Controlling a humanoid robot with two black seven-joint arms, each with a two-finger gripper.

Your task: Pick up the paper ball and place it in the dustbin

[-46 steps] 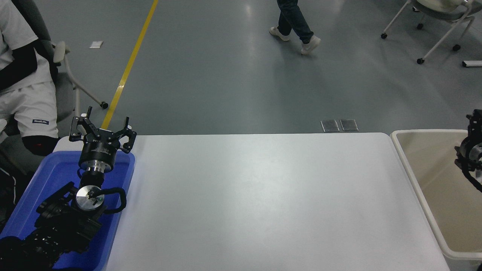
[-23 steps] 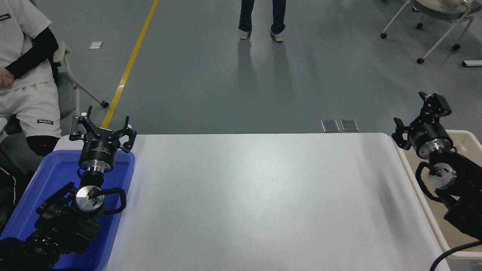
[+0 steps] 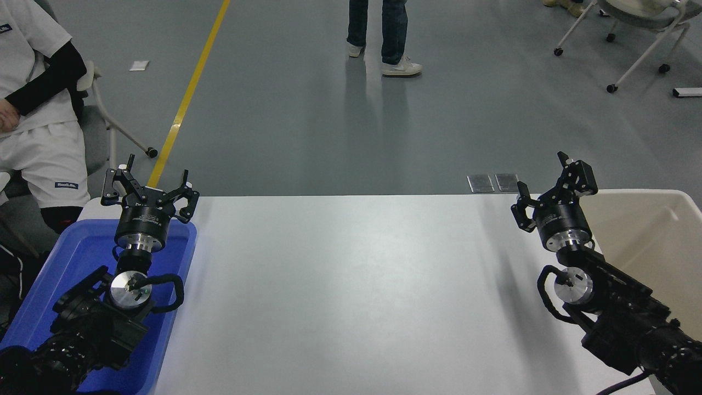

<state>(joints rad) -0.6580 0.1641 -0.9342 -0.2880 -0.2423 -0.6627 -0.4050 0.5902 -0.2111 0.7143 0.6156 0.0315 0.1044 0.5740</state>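
Right gripper (image 3: 551, 184) raised over table's (image 3: 351, 285) far right corner beside dustbin (image 3: 658, 241), fingers spread, empty; left gripper (image 3: 148, 189) parked over blue tray (image 3: 77, 252), likewise spread.

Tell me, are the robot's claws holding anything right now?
No. The left gripper over the blue tray and the right gripper beside the dustbin are both open and empty.

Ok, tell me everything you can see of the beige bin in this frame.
The dustbin is a large cream-beige plastic bin with a thick rounded rim and smooth deep walls. It sits upright against the white table's right end, partly cut off by the picture's edge. The right arm hides its near part. No paper shows in the visible part.
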